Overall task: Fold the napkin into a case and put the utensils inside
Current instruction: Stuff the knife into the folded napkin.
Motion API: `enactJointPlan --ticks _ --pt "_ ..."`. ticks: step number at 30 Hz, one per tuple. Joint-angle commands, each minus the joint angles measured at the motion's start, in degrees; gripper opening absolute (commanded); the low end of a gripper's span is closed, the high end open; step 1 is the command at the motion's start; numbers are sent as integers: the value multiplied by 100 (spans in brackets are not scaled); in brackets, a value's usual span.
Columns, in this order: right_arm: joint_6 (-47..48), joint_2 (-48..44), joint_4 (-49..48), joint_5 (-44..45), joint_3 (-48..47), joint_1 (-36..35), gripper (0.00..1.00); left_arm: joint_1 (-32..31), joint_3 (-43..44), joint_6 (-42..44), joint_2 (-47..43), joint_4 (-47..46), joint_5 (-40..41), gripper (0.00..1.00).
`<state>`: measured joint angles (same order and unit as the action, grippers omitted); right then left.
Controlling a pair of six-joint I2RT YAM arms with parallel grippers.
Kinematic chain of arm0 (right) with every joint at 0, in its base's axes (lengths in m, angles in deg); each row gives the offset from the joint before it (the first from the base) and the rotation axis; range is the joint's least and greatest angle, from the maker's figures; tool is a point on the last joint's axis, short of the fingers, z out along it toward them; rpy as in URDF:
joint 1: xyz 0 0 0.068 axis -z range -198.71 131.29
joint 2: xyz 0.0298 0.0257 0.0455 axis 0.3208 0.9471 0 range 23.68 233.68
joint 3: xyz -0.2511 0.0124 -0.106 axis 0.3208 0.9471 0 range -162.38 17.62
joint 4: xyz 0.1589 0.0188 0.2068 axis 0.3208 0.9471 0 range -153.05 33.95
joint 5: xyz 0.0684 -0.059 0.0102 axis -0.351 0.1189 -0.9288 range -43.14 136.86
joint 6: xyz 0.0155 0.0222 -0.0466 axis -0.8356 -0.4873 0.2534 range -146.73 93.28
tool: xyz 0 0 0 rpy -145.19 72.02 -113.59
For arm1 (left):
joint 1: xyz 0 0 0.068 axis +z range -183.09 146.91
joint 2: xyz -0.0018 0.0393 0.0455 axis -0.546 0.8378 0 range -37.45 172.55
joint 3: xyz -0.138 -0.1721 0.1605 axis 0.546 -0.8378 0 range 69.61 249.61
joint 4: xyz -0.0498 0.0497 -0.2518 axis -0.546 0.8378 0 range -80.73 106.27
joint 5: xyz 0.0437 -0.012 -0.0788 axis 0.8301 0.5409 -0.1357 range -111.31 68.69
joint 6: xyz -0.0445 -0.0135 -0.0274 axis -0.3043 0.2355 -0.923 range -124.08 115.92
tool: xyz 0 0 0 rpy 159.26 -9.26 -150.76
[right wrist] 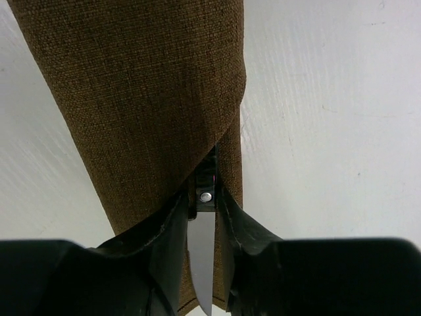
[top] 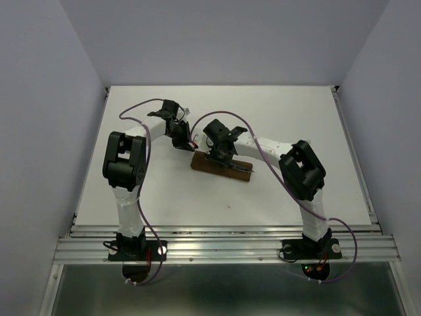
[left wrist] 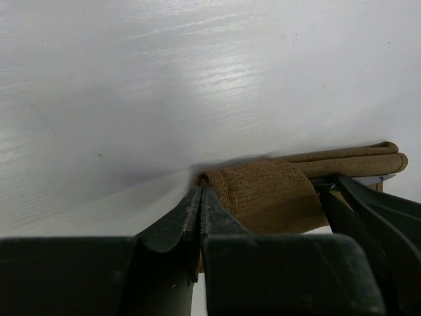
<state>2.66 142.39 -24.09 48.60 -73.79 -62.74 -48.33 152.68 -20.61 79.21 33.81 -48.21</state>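
Note:
The dark brown case [top: 222, 167] lies as a narrow folded strip mid-table. My left gripper [top: 190, 143] is at its left end. In the left wrist view the jaws [left wrist: 200, 184] are pressed together on the corner of the cloth [left wrist: 270, 197]. My right gripper [top: 220, 157] sits over the case, shut on the knife [right wrist: 202, 257]. The silver blade runs between the fingers, and the dark riveted handle goes under a fold of the cloth [right wrist: 145, 92]. A thin dark tip [top: 245, 169] sticks out at the case's right end. I cannot make out the fork.
The white table [top: 296, 118] stretches around the case, with grey walls on three sides. A metal rail [top: 223, 247] carrying both arm bases runs along the near edge. The right gripper's fingers [left wrist: 368, 210] show at the right of the left wrist view.

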Motion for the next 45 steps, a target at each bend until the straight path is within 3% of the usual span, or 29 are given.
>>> enactJointPlan --ticks 1,27,45 --pt "-117 -94 6 2 -210 -106 30 39 -106 124 -434 69 -9 13" --pt "-653 -823 -424 239 405 -53 34 30 -493 168 -566 16 -9 13" --pt "-724 -1228 -670 292 1460 219 41 -58 -520 177 -592 60 9 13"
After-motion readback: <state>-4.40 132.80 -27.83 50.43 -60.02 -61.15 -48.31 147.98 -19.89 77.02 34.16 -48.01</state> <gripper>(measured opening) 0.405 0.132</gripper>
